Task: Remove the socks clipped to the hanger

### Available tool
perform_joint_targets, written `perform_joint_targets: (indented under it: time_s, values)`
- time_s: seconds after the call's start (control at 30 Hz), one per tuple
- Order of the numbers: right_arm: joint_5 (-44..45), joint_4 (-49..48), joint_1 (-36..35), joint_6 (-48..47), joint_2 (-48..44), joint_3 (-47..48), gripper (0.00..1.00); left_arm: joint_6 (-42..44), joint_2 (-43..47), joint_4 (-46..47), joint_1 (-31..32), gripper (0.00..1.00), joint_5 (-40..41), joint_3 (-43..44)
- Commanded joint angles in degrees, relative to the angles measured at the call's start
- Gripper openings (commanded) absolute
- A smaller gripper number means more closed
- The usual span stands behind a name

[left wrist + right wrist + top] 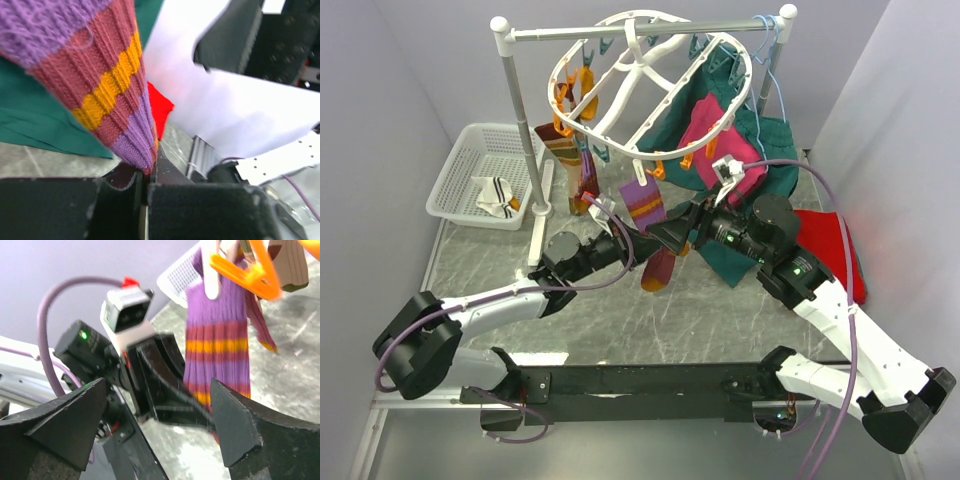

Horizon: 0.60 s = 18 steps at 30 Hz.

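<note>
The white oval hanger (pixel 650 85) hangs tilted from the rack, with orange and teal clips round its rim. A white clip (pixel 245 267) holds a sock striped in purple, maroon and orange (pixel 645 208) (pixel 217 350). My left gripper (pixel 670 238) (pixel 146 172) is shut on this sock's middle, which is pinched between its black fingers. Two more socks (pixel 570 155) hang at the hanger's left side. My right gripper (pixel 698 224) (pixel 157 415) is open, facing the left gripper from the right, and holds nothing.
A white basket (pixel 450 180) at the left holds a pale striped sock (pixel 495 195). The white pole rack (pixel 517 130) carries the hanger. Dark green clothes (pixel 775 150) and a magenta garment (pixel 715 135) hang behind it. A red cloth (pixel 835 250) lies at the right.
</note>
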State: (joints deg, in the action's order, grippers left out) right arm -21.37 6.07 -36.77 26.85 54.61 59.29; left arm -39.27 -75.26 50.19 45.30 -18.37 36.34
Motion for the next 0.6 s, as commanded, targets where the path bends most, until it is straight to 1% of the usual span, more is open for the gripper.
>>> perform_joint_targets:
  time_s: [0.0,0.1,0.17,0.27,0.37,0.57]
  values:
    - [1.3,-5.8,-0.3,2.3,0.1,3.5,0.93,-2.8,2.4,0.0,1.5,0.01,-3.2,1.7]
    - [3.2,-5.9,-0.2,3.7,1.1,4.0,1.00,-3.5,2.9,0.2,2.2,0.02,-3.9,1.5]
    - [2.9,-8.1,0.6,6.1,1.8,4.3,1.00,-4.1,3.3,0.6,2.4,0.02,-4.0,0.8]
    - [-0.2,-11.4,1.7,9.5,3.7,4.6,1.00,-4.4,4.1,0.1,2.7,0.02,-4.3,0.6]
    - [0.8,-12.4,2.1,10.0,5.2,5.6,0.96,-4.6,4.7,-0.3,3.0,0.02,-4.4,0.4]
    - [4.0,-13.0,2.3,8.8,7.1,7.1,0.85,-4.7,5.3,-0.5,3.7,0.02,-4.5,0.3]
